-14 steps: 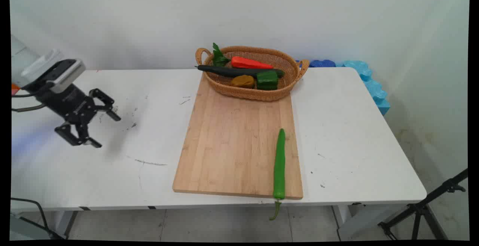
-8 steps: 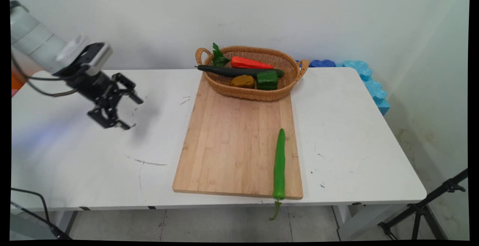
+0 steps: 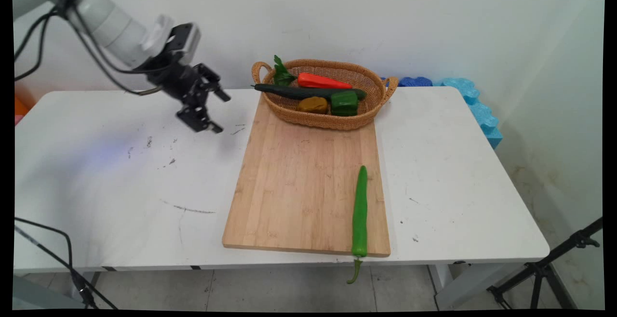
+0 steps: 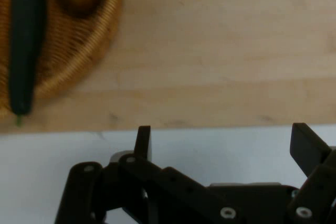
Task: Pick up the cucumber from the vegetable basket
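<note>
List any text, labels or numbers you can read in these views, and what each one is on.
None can be read. The pincer, wicker basket, cutting board, long green pepper and table show no lettering in either view; the table's dark marks are scuffs.

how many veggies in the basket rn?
5 visible in the basket: leafy green, carrot, cucumber, brown potato-like piece, green pepper. More could be hidden underneath.

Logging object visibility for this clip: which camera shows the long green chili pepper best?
The main view. The chili pepper lies whole along the cutting board's right edge, stem overhanging the near end. The hand view misses it, showing only board, basket and cucumber.
</note>
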`<state>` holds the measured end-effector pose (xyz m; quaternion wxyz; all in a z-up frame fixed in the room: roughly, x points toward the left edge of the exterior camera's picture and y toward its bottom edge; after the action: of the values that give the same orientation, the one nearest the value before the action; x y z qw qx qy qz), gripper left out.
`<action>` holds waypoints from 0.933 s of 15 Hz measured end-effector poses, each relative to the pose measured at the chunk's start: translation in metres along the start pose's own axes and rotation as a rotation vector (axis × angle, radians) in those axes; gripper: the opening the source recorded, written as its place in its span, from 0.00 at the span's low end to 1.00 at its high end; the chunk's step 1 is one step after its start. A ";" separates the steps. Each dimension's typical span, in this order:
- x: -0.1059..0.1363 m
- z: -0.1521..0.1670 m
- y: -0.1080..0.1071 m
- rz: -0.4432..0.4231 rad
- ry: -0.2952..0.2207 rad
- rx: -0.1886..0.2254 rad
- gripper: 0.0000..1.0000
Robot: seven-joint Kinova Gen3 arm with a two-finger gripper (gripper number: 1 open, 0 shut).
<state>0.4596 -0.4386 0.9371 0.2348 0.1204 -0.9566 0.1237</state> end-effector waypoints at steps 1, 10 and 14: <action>0.010 0.007 -0.009 -0.002 0.004 0.018 1.00; 0.069 0.061 -0.078 0.011 0.013 0.134 1.00; 0.081 0.083 -0.099 0.019 0.010 0.160 1.00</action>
<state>0.3835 -0.5701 0.9225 0.2280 0.1291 -0.9435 0.2028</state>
